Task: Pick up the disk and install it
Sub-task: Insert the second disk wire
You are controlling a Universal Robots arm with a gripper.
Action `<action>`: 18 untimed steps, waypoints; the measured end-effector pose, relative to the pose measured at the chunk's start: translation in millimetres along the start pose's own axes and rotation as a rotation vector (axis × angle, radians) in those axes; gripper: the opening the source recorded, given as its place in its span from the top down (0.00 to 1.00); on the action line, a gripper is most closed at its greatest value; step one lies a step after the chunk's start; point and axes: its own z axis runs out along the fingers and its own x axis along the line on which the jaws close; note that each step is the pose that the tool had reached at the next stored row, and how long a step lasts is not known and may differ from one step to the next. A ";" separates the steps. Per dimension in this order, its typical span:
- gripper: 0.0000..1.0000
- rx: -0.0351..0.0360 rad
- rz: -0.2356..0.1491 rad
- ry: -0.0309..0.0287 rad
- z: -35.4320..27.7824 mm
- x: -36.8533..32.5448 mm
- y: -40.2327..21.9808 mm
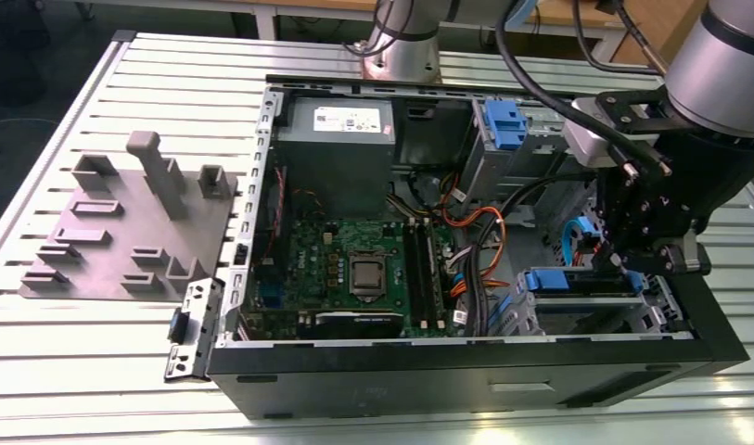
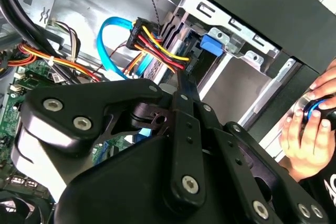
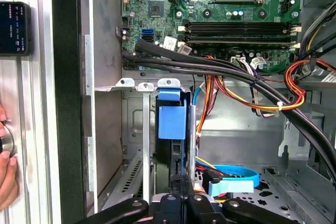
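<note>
- Disk (image 3: 171, 121): stands on edge in a slot of the drive cage (image 3: 145, 129) at the corner of the open computer case (image 1: 476, 366), its blue bracket facing out between 2 metal rails in the first wrist view.
- Gripper (image 3: 176, 182): fingers drawn together into 1 narrow tip, with nothing seen between them; sits just at the near end of the disk, in line with its thin edge. Hard to tell whether touching or a hair apart.
- Seen from the exterior view: hangs over the cage at the exterior view's right, with the motherboard (image 1: 351, 269) well apart toward the middle of the case.
- Judged to handle as a stiff, dense block: metal body, no give, fairly heavy for its size, so prone to tip or slide in a loose hold.
- Judged fragile against knocks and twisting, and best moved square to the rails rather than forced at an angle.
- Smooth metal faces probably slippery. Plastic bracket looks a little springier, likely to flex if squeezed hard at its tab.
- Best hold, as a judgement: across the 2 broad flat faces near the middle of the free edge, or pressure on the bracket's end face, keeping off the connector end.
- Bundled cables (image 2: 152, 43) and a blue ribbon cable (image 2: 107, 40) lie close behind the slot, liable to snag.
- A person's hand (image 2: 310, 129) rests outside the case wall.
</note>
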 end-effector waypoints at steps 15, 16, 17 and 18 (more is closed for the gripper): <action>0.89 -0.0121 -0.001 -0.0002 -22.9 0.9 -2.2; 0.89 -0.0139 -0.001 -0.0002 -22.9 1.0 -2.2; 0.89 -0.0139 -0.001 -0.0001 -22.9 1.0 -2.1; 0.89 -0.0140 -0.001 -0.0002 -22.9 1.0 -1.9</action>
